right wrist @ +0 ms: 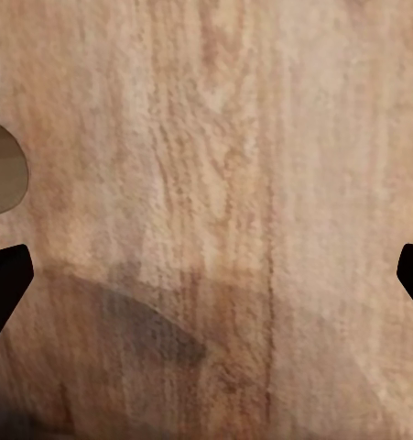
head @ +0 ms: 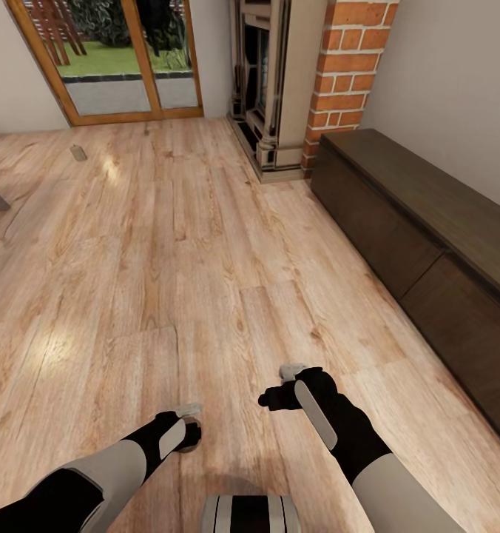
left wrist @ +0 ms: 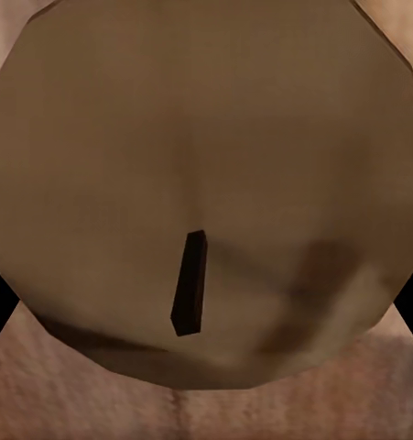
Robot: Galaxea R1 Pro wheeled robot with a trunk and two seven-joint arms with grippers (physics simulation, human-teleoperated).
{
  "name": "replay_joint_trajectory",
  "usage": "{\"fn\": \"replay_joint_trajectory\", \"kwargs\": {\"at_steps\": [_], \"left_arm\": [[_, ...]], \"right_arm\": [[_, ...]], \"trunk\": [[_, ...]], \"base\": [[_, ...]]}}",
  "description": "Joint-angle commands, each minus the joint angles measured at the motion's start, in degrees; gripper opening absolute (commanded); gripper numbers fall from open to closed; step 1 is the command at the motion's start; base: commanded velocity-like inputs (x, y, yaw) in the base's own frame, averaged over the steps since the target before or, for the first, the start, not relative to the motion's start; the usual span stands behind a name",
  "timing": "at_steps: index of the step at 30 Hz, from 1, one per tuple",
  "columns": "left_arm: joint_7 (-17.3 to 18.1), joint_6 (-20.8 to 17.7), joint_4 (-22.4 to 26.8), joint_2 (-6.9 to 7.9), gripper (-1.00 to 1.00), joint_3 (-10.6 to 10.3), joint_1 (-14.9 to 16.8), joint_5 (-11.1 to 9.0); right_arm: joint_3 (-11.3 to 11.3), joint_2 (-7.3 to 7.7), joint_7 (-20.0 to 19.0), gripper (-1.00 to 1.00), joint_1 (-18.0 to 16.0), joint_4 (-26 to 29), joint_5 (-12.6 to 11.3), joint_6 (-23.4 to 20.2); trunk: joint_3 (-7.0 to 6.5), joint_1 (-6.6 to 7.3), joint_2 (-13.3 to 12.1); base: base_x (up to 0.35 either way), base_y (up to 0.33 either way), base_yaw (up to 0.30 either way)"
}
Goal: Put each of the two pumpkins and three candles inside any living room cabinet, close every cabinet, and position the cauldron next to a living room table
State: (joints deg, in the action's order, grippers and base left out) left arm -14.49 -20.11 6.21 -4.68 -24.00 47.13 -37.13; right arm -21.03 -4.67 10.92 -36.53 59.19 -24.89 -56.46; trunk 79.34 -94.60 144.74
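Light wood floor (head: 169, 244) runs to glass doors (head: 124, 59); the closed dark cabinet (head: 427, 244) lines the right wall. The left hand (head: 188, 428) grips a cream candle (left wrist: 197, 183) with dark wick; the right hand (head: 279, 389) hangs wide

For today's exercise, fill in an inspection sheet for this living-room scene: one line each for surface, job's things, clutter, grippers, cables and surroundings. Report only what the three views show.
Surface: light wooden plank floor, glossy in patches.
Job's things: one candle, wick up, between the left gripper's fingers; the cabinet runs along the right wall, its fronts flush and shut.
Clutter: a small pale object on the floor near the glass doors, too small to identify.
Grippers: the left is closed on the candle; the right gripper is open above bare floor.
Cables: nothing seen.
Surroundings: wood-framed glass doors onto a garden, a brick fireplace, plain walls.
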Motion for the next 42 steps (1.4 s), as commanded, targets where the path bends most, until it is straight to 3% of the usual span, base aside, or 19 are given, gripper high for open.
{"fn": "replay_joint_trajectory", "kwargs": {"at_steps": [1, 16, 42], "left_arm": [[-0.38, -0.28, 0.12, 0.02, -1.0, -0.51, 0.01, -0.57], [-0.4, -0.2, 0.23, 0.02, -1.0, -0.52, 0.01, -0.49], [-0.55, -0.36, 0.65, 0.11, -1.0, -0.35, 0.02, -0.57]], "right_arm": [[-0.07, 0.01, 0.59, 1.0, -0.03, 0.04, -0.6, -0.14], [-0.06, 0.01, 0.67, 1.0, -0.03, 0.04, -0.56, -0.09], [0.01, 0.03, 0.61, 1.0, -0.03, -1.94, -0.42, 0.04]], "trunk": [[0.04, 0.01, 0.01], [0.04, 0.01, 0.01], [-5.91, 0.68, -0.33]], "base": [[0.0, 0.0, 0.0], [0.0, 0.0, 0.0], [0.0, 0.0, 0.0]]}}
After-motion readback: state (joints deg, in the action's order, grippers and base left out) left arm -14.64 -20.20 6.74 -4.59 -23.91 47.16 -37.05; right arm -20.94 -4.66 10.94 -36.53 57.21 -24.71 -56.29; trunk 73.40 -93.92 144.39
